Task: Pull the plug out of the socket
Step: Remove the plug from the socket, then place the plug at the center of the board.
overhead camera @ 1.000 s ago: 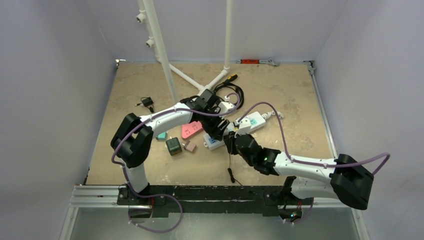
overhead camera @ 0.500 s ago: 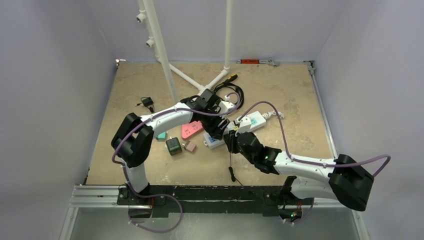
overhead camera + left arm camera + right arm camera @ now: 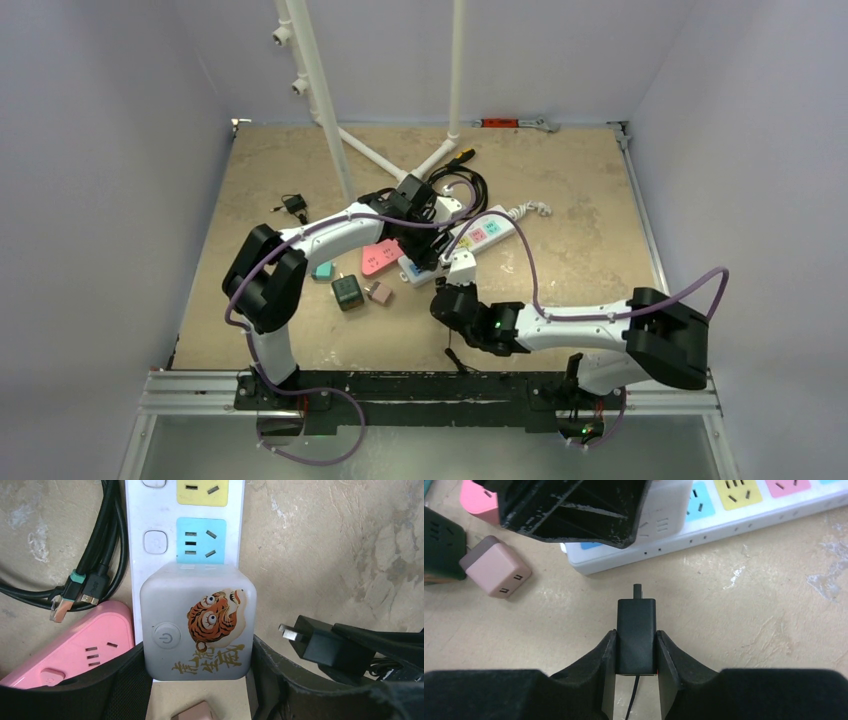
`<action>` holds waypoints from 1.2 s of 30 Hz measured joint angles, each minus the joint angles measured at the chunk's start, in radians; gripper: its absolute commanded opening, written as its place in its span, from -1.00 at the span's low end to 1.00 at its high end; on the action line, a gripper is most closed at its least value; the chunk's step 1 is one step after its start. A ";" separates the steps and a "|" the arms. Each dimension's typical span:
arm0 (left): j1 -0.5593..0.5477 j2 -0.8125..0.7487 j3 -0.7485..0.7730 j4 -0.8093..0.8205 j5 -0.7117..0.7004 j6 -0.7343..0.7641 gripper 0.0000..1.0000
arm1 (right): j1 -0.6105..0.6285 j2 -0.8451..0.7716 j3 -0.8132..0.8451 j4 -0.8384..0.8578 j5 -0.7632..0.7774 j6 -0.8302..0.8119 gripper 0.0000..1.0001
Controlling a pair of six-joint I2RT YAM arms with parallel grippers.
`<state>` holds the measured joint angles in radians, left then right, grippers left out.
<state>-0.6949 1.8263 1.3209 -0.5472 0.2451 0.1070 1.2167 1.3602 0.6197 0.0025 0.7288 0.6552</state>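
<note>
The black plug (image 3: pixel 636 630) is clamped between the fingers of my right gripper (image 3: pixel 636 635), its prongs pointing at the white power strip (image 3: pixel 704 535) with a short gap of bare table between them. In the left wrist view the plug (image 3: pixel 325 647) hangs free to the right of the strip (image 3: pixel 135 530). My left gripper (image 3: pixel 197 651) is shut on a grey cube adapter with a tiger print (image 3: pixel 197 622) that sits on the strip's near end, just below the blue socket (image 3: pixel 201 540). From above, the strip (image 3: pixel 470 238) lies diagonally, with the right gripper (image 3: pixel 452 292) in front of it.
A pink power strip (image 3: pixel 383 258), a dark cube (image 3: pixel 347 291) and a pink cube (image 3: pixel 499 570) lie left of the strip. Coiled black cables (image 3: pixel 100 540) run along the strip's left side. White stand poles (image 3: pixel 330 120) cross the back of the table.
My right gripper has drawn back toward the near edge with the black plug, which now stands apart from the strip. The strip has shifted and shows more fully.
</note>
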 measured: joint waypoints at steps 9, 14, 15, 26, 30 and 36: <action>0.001 0.000 0.000 0.003 -0.011 -0.002 -1.00 | -0.001 -0.093 -0.022 -0.024 0.012 0.022 -1.00; 0.000 0.000 0.000 0.003 -0.013 -0.001 -1.00 | -0.031 -0.191 -0.069 0.009 -0.011 0.013 -1.00; 0.000 0.000 0.000 0.003 -0.013 -0.001 -1.00 | -0.042 -0.205 -0.077 0.013 -0.018 0.011 -1.00; 0.001 -0.023 -0.031 0.026 0.029 0.000 0.66 | -0.079 -0.519 -0.153 0.027 -0.108 -0.066 -1.00; 0.001 -0.090 -0.075 0.044 0.055 -0.001 0.89 | -0.079 -0.625 -0.152 0.029 -0.139 -0.109 -1.00; 0.012 -0.257 -0.127 0.140 0.073 -0.011 0.90 | -0.079 -0.622 -0.124 0.031 -0.200 -0.151 -1.00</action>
<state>-0.6830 1.5696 1.1934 -0.4068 0.3180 0.0963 1.1378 0.7383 0.4961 0.0338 0.5289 0.5041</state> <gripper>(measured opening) 0.947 0.328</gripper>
